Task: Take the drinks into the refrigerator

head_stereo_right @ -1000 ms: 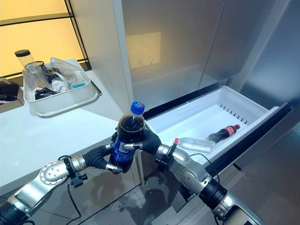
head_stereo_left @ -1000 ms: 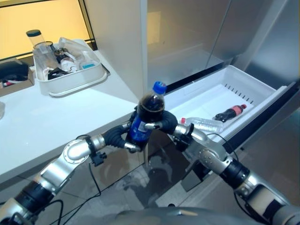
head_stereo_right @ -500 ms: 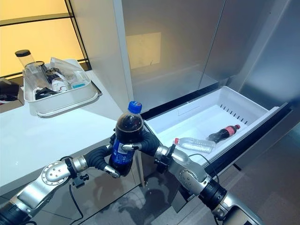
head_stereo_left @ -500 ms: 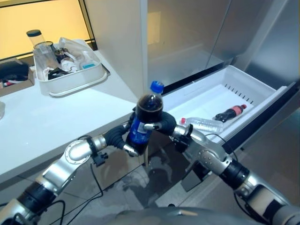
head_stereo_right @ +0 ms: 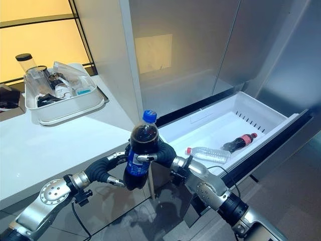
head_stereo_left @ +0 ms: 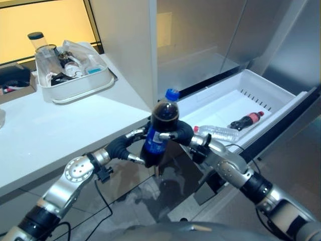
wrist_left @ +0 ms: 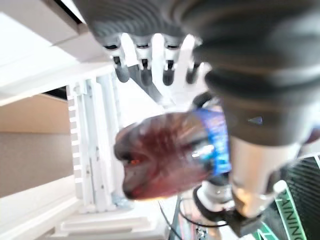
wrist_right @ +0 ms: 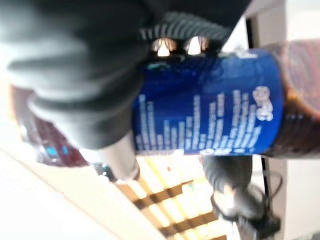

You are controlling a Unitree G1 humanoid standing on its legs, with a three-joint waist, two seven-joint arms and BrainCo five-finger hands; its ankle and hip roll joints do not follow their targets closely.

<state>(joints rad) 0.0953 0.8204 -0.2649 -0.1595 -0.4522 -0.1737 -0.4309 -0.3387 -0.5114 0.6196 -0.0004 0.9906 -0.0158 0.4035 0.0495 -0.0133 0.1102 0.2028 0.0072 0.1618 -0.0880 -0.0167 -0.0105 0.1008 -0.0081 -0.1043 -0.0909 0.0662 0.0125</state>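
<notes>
A cola bottle (head_stereo_left: pixel 161 119) with a blue cap and blue label stands upright in the air, in front of the counter's edge. My right hand (head_stereo_left: pixel 181 133) is shut on it from the right, one finger lying across the label (wrist_right: pixel 215 100). My left hand (head_stereo_left: pixel 120 147) sits just left of the bottle, open; its fingers (wrist_left: pixel 142 70) are straight and off the bottle (wrist_left: pixel 165 155). To the right, the white refrigerator drawer (head_stereo_left: pixel 281 98) is pulled out. A small red-capped cola bottle (head_stereo_left: pixel 246 120) and a clear water bottle (head_stereo_left: pixel 218 133) lie in it.
A white counter (head_stereo_left: pixel 60 130) runs along the left, carrying a white tray (head_stereo_left: pixel 75 85) with several containers. A tall white panel (head_stereo_left: pixel 128 45) stands at the counter's end. Steel refrigerator doors (head_stereo_left: pixel 200 35) rise behind the drawer. Grey floor lies below my arms.
The bottle has shifted a little to the right. My left hand's fingers, wrapped round the label before, have come off it. My right hand keeps its hold.
</notes>
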